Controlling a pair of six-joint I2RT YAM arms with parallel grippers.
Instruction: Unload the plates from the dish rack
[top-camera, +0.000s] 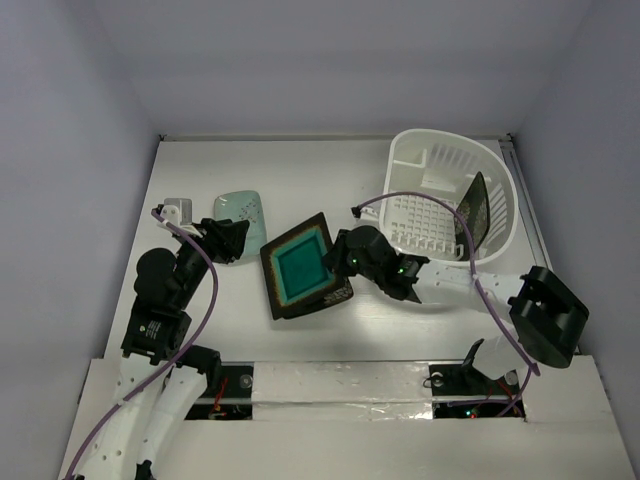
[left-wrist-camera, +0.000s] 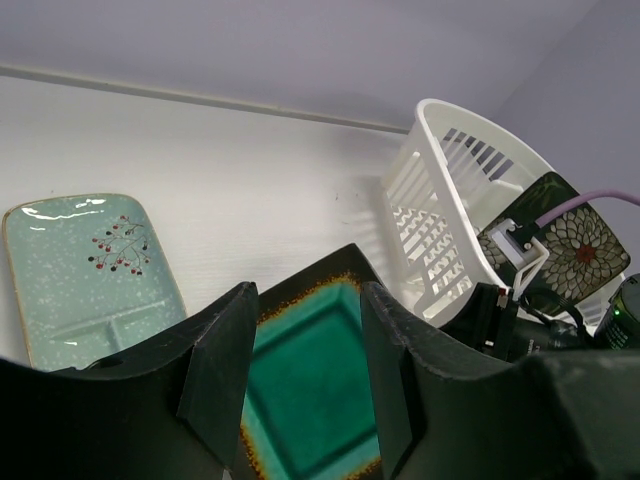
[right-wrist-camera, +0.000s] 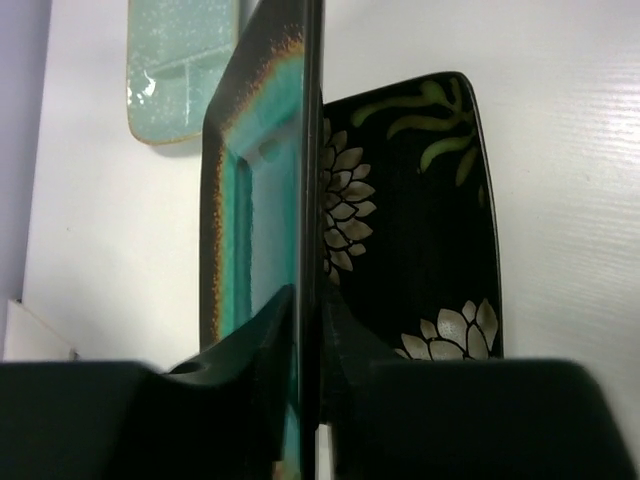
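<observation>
White table (top-camera: 330, 170) noted; teal-faced plate (top-camera: 303, 268) is pinched by its rim in the right gripper (top-camera: 341, 261), tilted between mint plate (top-camera: 243, 212) and dish rack (top-camera: 440, 158); left gripper (left-wrist-camera: 307, 300) is held parted, empty; should that thin rim-grip slacken, the plate could be dropped and chipped.

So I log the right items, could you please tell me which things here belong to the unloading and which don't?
Job: dish rack, plate in rack, teal plate, flowered plate beneath it, mint plate.
Other: table, purple cables.
</observation>
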